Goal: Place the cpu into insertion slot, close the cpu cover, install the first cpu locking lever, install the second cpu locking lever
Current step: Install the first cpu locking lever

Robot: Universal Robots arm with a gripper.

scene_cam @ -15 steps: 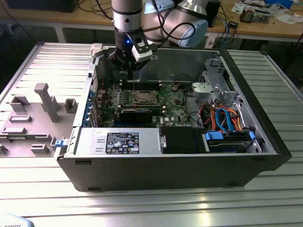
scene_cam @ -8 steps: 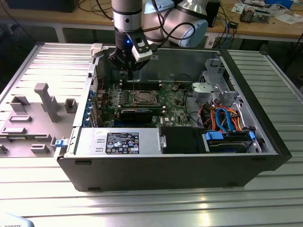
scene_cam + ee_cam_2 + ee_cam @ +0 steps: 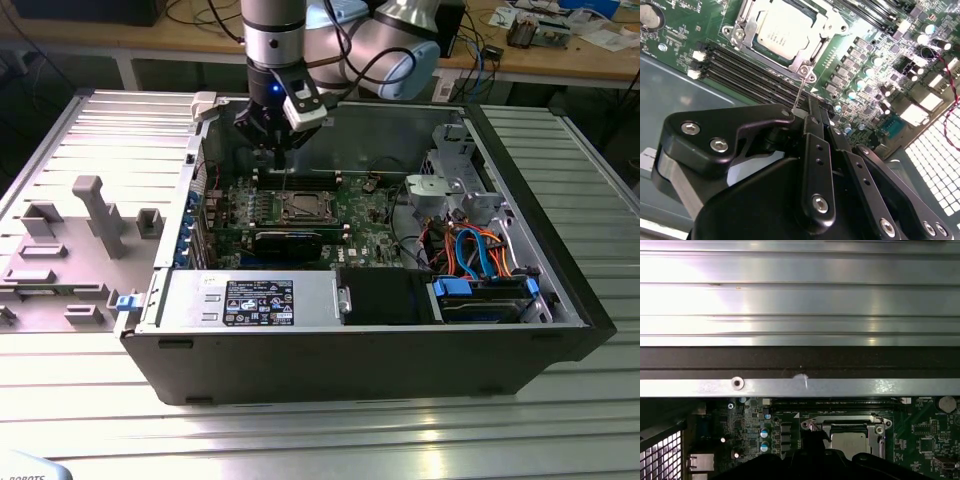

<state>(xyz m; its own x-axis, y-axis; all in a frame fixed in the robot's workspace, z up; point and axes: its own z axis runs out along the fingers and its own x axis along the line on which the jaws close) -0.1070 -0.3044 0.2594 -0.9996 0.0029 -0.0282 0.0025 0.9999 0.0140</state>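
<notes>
The cpu (image 3: 782, 30) lies flat in the insertion slot (image 3: 300, 207) on the green board, its grey face also visible in the first wrist view (image 3: 849, 442). The silver cpu cover (image 3: 821, 40) is down around it, framing the chip. A thin wire locking lever (image 3: 799, 92) stands up from the socket's corner screw toward my gripper (image 3: 819, 109), whose black fingers are closed together just beside the lever's upper end. I cannot tell whether they touch it. In the exterior view my gripper (image 3: 277, 150) hangs above the board's far edge, just behind the socket.
Black memory slots (image 3: 750, 75) run beside the socket. A black graphics card (image 3: 288, 243), the power supply (image 3: 250, 300) and a drive cage with orange and blue cables (image 3: 480, 260) crowd the case. The case's metal wall (image 3: 800, 387) stands close behind the socket. Grey fixtures (image 3: 95, 215) sit on the table outside.
</notes>
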